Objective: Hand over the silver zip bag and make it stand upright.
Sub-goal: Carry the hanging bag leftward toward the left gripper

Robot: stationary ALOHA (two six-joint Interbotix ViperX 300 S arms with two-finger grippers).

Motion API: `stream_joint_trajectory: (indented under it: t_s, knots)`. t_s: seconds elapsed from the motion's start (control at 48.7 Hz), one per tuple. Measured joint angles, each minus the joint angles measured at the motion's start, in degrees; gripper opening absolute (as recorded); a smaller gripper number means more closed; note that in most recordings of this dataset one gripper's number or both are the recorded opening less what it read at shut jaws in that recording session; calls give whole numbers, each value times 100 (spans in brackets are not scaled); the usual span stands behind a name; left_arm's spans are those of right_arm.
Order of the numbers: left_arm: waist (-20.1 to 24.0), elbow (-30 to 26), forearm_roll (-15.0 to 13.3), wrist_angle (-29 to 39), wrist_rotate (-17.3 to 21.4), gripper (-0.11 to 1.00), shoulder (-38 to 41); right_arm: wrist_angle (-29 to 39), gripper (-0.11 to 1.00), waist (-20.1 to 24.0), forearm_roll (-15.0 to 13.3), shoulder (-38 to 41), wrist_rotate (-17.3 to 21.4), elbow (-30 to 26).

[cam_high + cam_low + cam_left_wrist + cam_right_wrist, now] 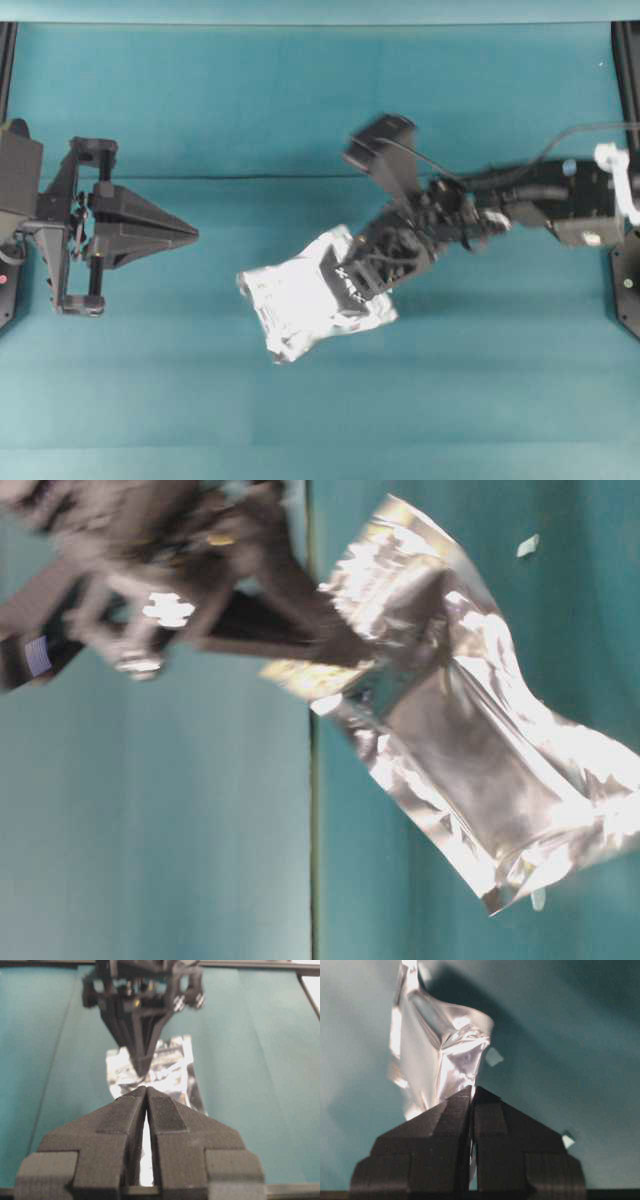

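The silver zip bag (285, 295) is a crinkled foil pouch in the middle of the teal cloth. My right gripper (350, 290) reaches in from the right and is shut on the bag's right edge. In the right wrist view the foil (440, 1045) runs up from between the closed right gripper (471, 1090). At table level the bag (470, 740) hangs off the dark right gripper (340, 650). My left gripper (192, 233) is at the far left, well clear of the bag, shut and empty. In the left wrist view the left gripper (145, 1089) points at the bag (170, 1067).
A seam (250, 178) crosses the teal cloth behind the bag. Small white scraps (493, 1056) (568, 1140) lie on the cloth near the bag. Black frame posts (628, 60) stand at the left and right edges.
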Motion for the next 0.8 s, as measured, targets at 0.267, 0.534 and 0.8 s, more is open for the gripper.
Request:
stream_joint_trajectory:
  t_s: [0.267,0.534,0.8]
  knots:
    - [9,114,0,35,-18,18,-220,1661,5,-167,-26,53,-1055,-1160]
    - [18,202,0,308,-9,22,-404,3366,5,-220,-35,686,-2092,-2496]
    - [18,220,0,536,-26,33,-404,4544,5,-149,-589,1354,-2689,-3700]
